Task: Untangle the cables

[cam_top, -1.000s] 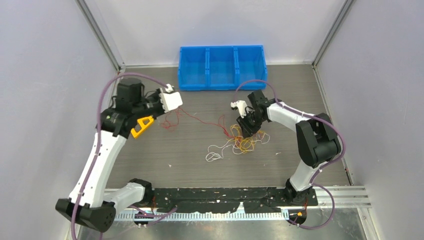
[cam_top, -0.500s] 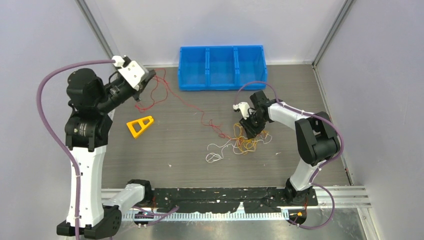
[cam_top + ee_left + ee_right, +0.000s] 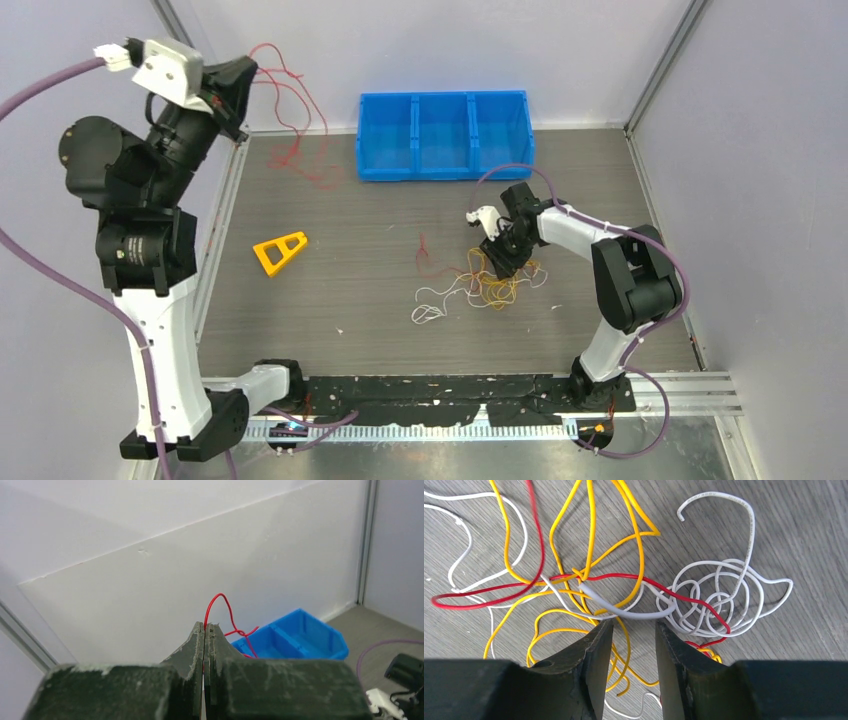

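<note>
My left gripper (image 3: 243, 78) is raised high at the back left, shut on a red cable (image 3: 290, 105). That cable hangs in loops down to the table beside the bin. In the left wrist view the red cable (image 3: 220, 598) arches out of the pressed-together fingertips (image 3: 199, 630). The tangle of cables (image 3: 492, 285), yellow, white and red, lies right of the table's middle. My right gripper (image 3: 503, 258) is low over it. In the right wrist view the open right gripper (image 3: 634, 624) holds nothing, just short of a grey-white strand (image 3: 634, 614) and a white coil (image 3: 719, 597).
A blue three-compartment bin (image 3: 443, 160) stands against the back wall, also seen as the bin (image 3: 295, 640) in the left wrist view. A yellow triangular piece (image 3: 280, 250) lies on the left of the table. Walls close in the sides and back.
The left arm swung up and back to the left, lifting the red cable and dragging it out of the tangle. The right jaws opened wider over the pile.
</note>
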Robot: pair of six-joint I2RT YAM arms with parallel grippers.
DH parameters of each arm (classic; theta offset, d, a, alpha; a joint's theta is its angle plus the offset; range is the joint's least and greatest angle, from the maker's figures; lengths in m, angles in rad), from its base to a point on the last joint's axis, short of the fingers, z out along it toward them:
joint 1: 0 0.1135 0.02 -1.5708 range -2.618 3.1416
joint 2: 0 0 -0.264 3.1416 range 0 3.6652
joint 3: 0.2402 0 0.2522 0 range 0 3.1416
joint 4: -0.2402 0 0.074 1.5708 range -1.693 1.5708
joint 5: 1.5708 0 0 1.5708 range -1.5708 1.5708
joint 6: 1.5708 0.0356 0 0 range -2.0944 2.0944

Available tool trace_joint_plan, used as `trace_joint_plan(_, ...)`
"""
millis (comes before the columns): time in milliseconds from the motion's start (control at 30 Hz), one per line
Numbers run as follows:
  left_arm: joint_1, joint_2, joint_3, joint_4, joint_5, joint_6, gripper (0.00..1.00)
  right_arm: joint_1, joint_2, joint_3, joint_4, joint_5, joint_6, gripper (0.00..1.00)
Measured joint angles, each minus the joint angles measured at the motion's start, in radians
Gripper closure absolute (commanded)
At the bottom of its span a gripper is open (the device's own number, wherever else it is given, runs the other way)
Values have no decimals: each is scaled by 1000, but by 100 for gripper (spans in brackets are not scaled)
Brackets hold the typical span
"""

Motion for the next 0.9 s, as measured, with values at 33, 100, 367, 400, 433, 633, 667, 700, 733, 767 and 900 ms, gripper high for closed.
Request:
trace_joint_plan(33, 2, 8, 27, 6, -18, -23, 100, 0, -2, -2, 0, 3, -2, 57)
trace_joint_plan(100, 3, 17, 68, 15, -43, -62, 100, 0, -6, -6, 0, 8, -5, 57)
trace_joint_plan(367, 3, -76, -135, 36, 42, -182, 100, -5, -18, -7, -39, -45, -2, 41)
trace_joint_plan(400, 3, -92, -190, 34, 49, -182, 100, -6, -25, -5, -57, -68, 0, 39)
trace_joint_plan(433, 3, -100, -228, 30, 54, -182, 100, -6, -34, -3, -68, -86, 4, 33)
trace_joint_plan(633, 3, -97, -448, 11, 120, -186, 100, -7, -144, 84, -146, -209, 21, 18)
trace_joint_plan(667, 3, -92, -472, 3, 135, -195, 100, -7, -166, 105, -151, -225, 23, 16)
trace_joint_plan(700, 2, -89, -491, -5, 149, -201, 100, -7, -186, 126, -156, -240, 27, 11)
trace_joint_plan(733, -1, -88, -500, -11, 156, -203, 100, -7, -205, 146, -161, -251, 30, 8)
trace_joint_plan(767, -6, -89, -507, -19, 166, -205, 100, -7, -224, 166, -167, -261, 32, 0)
trace_joint_plan(900, -24, -101, -508, -27, 184, -210, 100, -14, -272, 207, -200, -272, 35, 5)
